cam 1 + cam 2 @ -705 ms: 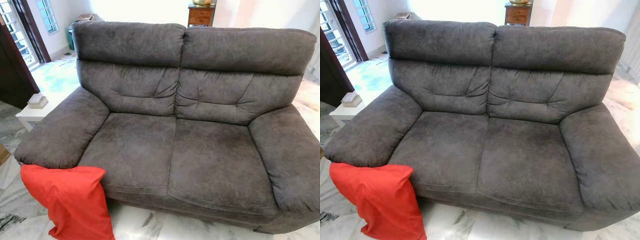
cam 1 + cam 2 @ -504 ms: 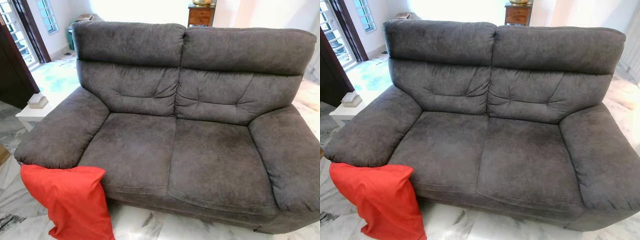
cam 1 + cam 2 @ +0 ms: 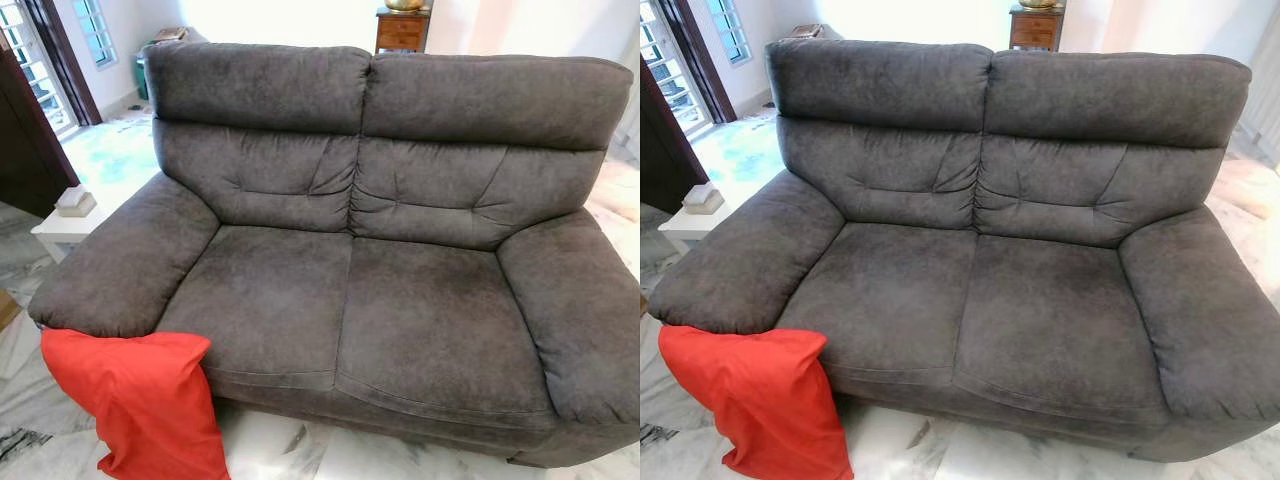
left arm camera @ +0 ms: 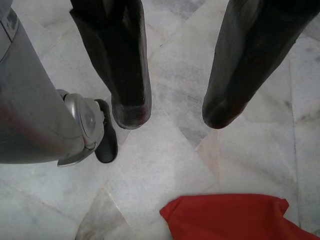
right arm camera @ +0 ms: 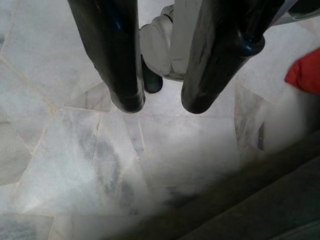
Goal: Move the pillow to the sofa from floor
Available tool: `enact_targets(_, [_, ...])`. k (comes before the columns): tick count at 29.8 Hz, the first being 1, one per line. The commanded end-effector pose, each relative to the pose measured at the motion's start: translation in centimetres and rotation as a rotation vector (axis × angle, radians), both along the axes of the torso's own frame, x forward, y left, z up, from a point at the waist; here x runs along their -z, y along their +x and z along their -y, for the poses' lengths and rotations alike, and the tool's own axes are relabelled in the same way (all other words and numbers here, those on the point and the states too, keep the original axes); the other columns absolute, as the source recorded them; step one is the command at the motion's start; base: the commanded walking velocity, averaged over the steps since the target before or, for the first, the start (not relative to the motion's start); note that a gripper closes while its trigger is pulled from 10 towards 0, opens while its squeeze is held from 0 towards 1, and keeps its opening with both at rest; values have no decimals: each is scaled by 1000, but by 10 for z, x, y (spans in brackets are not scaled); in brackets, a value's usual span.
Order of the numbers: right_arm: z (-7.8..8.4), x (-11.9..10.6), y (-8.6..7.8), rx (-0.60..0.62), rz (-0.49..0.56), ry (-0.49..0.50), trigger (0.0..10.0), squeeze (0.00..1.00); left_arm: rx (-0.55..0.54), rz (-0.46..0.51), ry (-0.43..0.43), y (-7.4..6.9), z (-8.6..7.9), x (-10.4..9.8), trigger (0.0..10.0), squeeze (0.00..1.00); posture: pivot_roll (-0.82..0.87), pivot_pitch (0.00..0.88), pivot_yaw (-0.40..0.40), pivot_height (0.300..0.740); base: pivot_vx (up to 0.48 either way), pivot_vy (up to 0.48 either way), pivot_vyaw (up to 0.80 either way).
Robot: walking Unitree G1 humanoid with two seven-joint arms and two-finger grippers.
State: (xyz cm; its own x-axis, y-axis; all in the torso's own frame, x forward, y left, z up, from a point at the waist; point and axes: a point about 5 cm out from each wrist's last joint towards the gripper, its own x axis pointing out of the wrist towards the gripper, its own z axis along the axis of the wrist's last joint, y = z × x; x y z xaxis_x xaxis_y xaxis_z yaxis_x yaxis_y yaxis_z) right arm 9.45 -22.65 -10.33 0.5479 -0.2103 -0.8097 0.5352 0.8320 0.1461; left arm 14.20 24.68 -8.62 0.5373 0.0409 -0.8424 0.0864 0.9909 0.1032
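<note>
A red pillow [image 3: 135, 400] stands on the marble floor, leaning against the front of the dark grey sofa [image 3: 380, 300] under its left armrest. The sofa's two seat cushions are bare. In the left wrist view my left gripper [image 4: 172, 112] hangs open above the floor, with an edge of the red pillow [image 4: 235, 217] a short way beyond its fingertips. My right gripper [image 5: 162, 105] also hangs open over the floor tiles, holding nothing, with a corner of the red pillow [image 5: 306, 74] off to one side.
A small white side table [image 3: 62, 228] with a tissue box stands left of the sofa. A dark wooden door frame [image 3: 25, 120] is at far left. A wooden cabinet [image 3: 402, 28] stands behind the sofa. My own foot [image 4: 87, 130] rests on the floor near the left gripper.
</note>
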Motion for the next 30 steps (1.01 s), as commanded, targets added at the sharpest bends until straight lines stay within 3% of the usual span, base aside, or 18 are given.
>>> enact_targets(1, [-1, 1, -2, -4, -4, 4, 10000, 0, -12, -9, 4, -3, -3, 1, 10000, 0, 153, 49, 31, 740, 0, 0, 0])
enact_targets(14, [-2, 1, -4, -4, -10, 9, 10000, 0, -23, -20, 5, -12, -7, 2, 10000, 0, 150, 55, 26, 740, 0, 0, 0])
enact_targets(30, [2, 0, -3, -2, -6, 8, 10000, 0, -18, 2, -18, -1, 9, 3, 10000, 0, 148, 59, 13, 740, 0, 0, 0])
